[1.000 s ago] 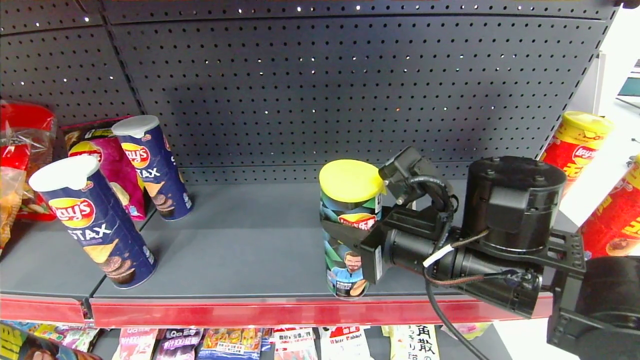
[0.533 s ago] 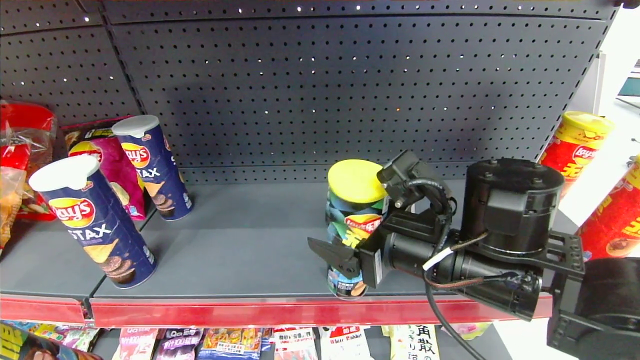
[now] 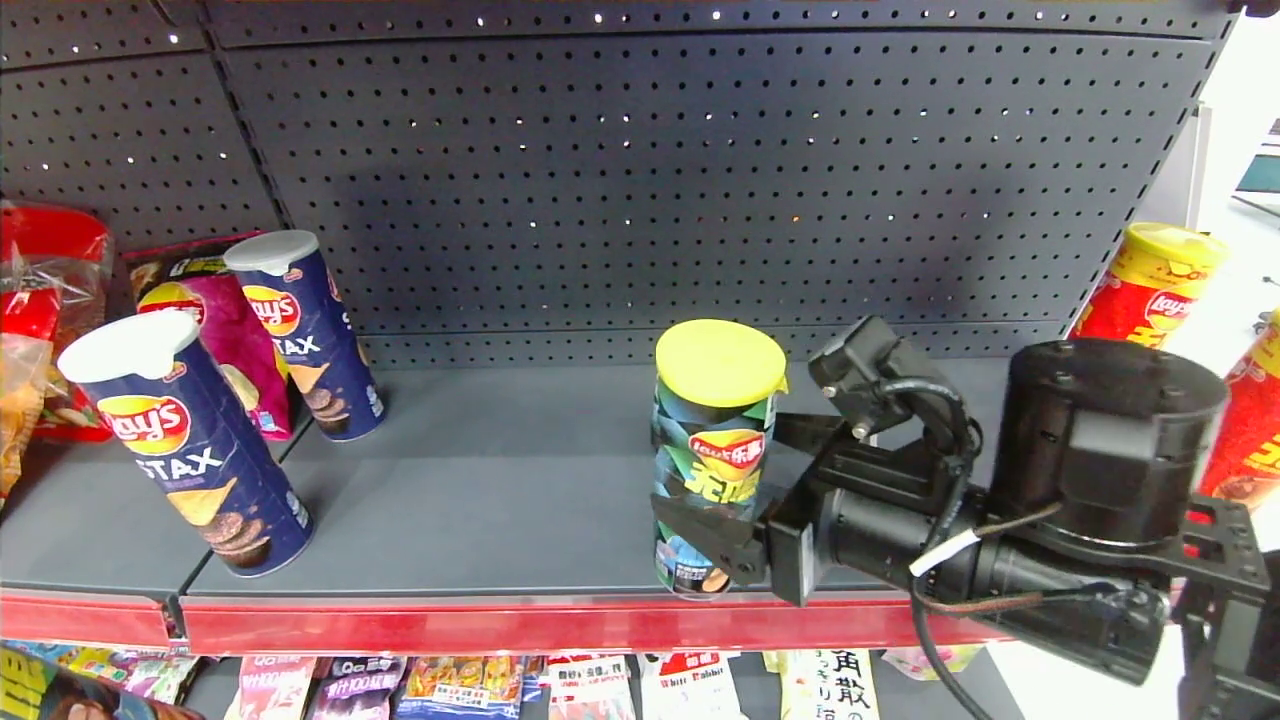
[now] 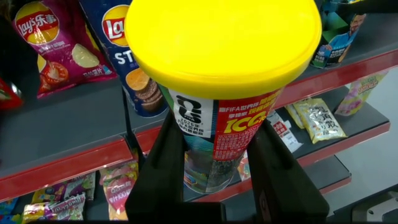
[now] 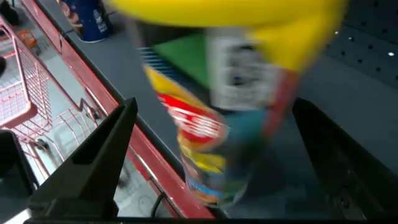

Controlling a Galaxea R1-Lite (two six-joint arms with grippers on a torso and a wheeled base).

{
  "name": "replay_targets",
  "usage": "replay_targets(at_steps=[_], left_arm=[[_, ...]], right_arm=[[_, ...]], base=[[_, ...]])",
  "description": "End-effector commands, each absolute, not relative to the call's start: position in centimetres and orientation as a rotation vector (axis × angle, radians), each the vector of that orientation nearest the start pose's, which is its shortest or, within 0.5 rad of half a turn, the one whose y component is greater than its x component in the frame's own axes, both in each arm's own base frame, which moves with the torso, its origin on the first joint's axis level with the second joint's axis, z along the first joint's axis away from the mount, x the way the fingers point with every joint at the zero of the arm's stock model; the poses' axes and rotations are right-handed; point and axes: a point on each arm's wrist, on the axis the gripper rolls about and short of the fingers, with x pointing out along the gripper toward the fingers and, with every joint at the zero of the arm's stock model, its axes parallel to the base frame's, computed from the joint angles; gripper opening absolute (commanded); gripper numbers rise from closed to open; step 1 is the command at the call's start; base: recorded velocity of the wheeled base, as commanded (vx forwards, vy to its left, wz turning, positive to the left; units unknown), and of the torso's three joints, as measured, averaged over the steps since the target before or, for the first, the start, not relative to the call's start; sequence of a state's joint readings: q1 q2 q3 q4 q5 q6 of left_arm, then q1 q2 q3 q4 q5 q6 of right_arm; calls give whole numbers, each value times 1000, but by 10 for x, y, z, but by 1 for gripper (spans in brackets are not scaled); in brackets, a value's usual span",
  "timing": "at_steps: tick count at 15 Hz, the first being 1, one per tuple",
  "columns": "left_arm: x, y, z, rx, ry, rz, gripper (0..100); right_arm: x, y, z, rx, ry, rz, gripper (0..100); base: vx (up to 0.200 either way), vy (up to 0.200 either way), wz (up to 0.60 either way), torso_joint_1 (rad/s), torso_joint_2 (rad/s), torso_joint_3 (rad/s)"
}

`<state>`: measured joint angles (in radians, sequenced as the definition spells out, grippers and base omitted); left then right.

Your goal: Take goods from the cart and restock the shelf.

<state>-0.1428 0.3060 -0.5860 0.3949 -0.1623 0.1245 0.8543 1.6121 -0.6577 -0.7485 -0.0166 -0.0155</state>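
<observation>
A chip can with a yellow lid [image 3: 718, 450] stands upright near the front edge of the grey shelf [image 3: 480, 480]. My right gripper [image 3: 735, 480] is open around the can's lower half, with one finger [image 3: 700, 530] in front of it and the other behind, neither pressing on it. The right wrist view has the same can [image 5: 211, 124] between the spread fingers [image 5: 93, 168]. My left gripper [image 4: 217, 165] is shut on a second yellow-lidded chip can [image 4: 224, 43], held upright in front of the shelving.
Two blue chip cans [image 3: 190, 440] [image 3: 300, 330] and a purple chip bag [image 3: 215, 340] stand at the shelf's left. Red cans [image 3: 1150, 285] are at the right end. The shelf is bare between the blue cans and the yellow-lidded can. A red wire cart [image 5: 37, 106] is below.
My right gripper opened and let go of the yellow-lidded can, then drew back to the right. The can stands upright on the shelf by itself.
</observation>
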Motion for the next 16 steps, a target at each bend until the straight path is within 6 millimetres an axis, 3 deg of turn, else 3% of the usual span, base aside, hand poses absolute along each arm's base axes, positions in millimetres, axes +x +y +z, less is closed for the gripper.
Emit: replay_targets(at_steps=[1,6,8,12,16], left_arm=[[-37,2,199,122,98,-315,0],[-33,2,199,133,124,-266,0],[-29,2,196,132,142,-261,0],[-29,2,199,134,118,-250,0],[-29,2,201,195,104,-257,0]], right_arm=[[161,185,189,-76,156,836,100],[122,126,181,-111,124,788,100],[120,106,176,-174,124,701,100],[117,83,186,-219,96,515,100],[75,40,187,-248,190,399,100]], base=[[0,0,0,0,0,0],[0,0,0,0,0,0],[0,0,0,0,0,0],[0,0,0,0,0,0],[0,0,0,0,0,0]])
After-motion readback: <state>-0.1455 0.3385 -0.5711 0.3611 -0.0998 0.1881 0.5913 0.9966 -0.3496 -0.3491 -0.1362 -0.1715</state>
